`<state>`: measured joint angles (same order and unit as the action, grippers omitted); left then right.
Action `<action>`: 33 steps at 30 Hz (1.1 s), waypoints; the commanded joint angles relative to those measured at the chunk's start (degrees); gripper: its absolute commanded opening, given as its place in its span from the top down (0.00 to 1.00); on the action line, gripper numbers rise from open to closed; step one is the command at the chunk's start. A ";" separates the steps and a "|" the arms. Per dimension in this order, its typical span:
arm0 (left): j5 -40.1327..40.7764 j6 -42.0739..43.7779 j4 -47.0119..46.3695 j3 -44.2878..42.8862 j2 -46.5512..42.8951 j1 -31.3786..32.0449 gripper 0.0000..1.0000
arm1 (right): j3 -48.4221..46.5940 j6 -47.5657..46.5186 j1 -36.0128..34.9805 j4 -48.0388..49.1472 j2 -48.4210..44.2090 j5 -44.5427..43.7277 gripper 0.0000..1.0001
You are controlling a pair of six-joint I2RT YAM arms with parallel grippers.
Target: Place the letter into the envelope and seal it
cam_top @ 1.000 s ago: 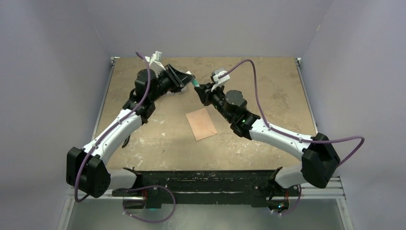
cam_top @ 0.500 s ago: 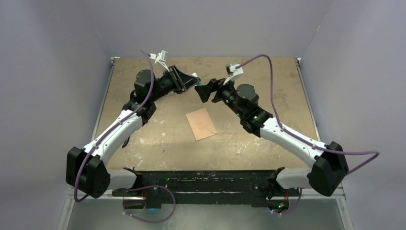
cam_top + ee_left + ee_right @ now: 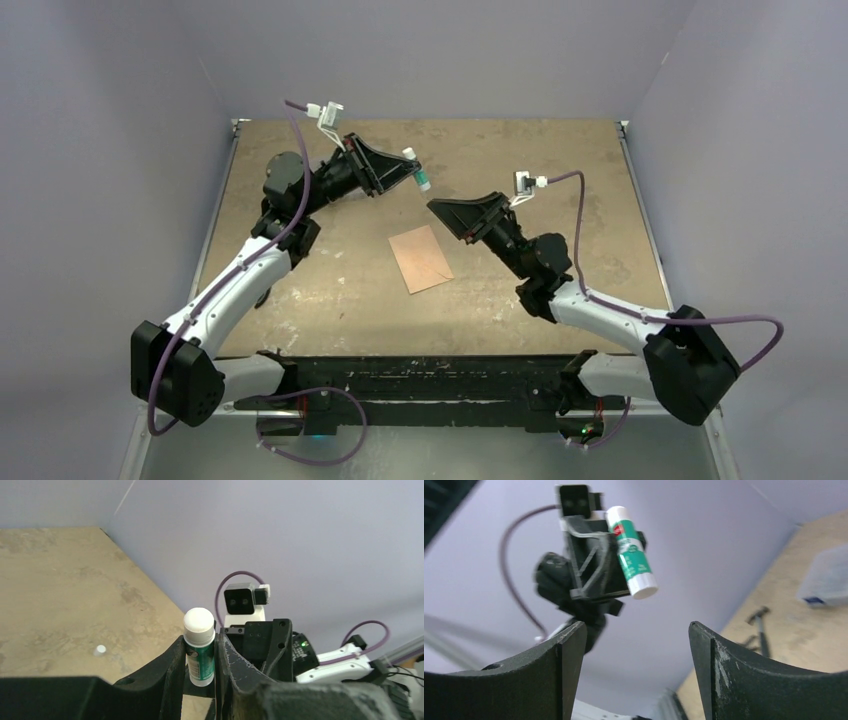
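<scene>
table [image 3: 330, 290]: we see a worn tan board, stained in patches.
envelope [image 3: 421, 258]: we see it lying flat on the table, on the near side of the right gripper [image 3: 440, 207] and the left gripper [image 3: 412, 172], touching neither.
small white round thing [image 3: 101, 649]: on the table beyond the left gripper; we cannot tell what it is.

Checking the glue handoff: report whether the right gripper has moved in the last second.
Yes. The right gripper pulled back rightward and nearer, off the glue stick, toward the unmoved envelope's far corner.
</scene>
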<state>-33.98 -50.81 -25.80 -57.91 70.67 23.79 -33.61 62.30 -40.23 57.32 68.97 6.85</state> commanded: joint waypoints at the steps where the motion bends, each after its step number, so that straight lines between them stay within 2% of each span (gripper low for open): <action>1: -3.34 -8.33 -2.79 -2.46 0.11 0.11 1.00 | 3.36 11.25 -0.13 29.20 3.65 3.53 0.24; 3: -3.50 -10.36 -3.45 -2.03 0.20 0.11 1.00 | 3.42 13.96 -0.11 33.12 5.83 3.65 0.24; 7: -3.92 -14.04 -5.59 -1.38 0.25 0.11 1.00 | 1.60 16.12 -0.11 33.77 8.53 4.09 0.29; 18: -4.49 -14.83 -5.59 -0.01 -1.19 0.11 1.00 | -3.65 15.10 0.19 24.61 8.11 2.92 0.44; 23: -4.25 -14.15 -4.81 0.11 -1.62 0.11 1.00 | -4.57 14.12 0.24 22.40 7.87 2.80 0.65; 25: -4.32 -14.05 -4.79 0.16 -1.68 0.11 1.00 | -4.76 13.59 0.28 20.91 7.61 2.65 0.68; 27: -4.37 -14.08 -4.87 0.17 -1.67 0.11 1.00 | -4.58 13.71 0.25 19.82 7.46 2.27 0.66; 30: -4.34 -14.06 -4.80 0.22 -1.68 0.11 1.00 | -4.64 13.65 0.24 19.00 7.65 1.96 0.52; 33: -3.91 -13.89 -4.75 0.12 -1.76 0.11 1.00 | -4.99 13.81 0.24 17.27 7.76 1.67 0.46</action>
<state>-37.39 -65.32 -29.08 -58.19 70.35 23.81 -35.90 76.79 -40.10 76.05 77.93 9.87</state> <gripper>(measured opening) 0.225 0.522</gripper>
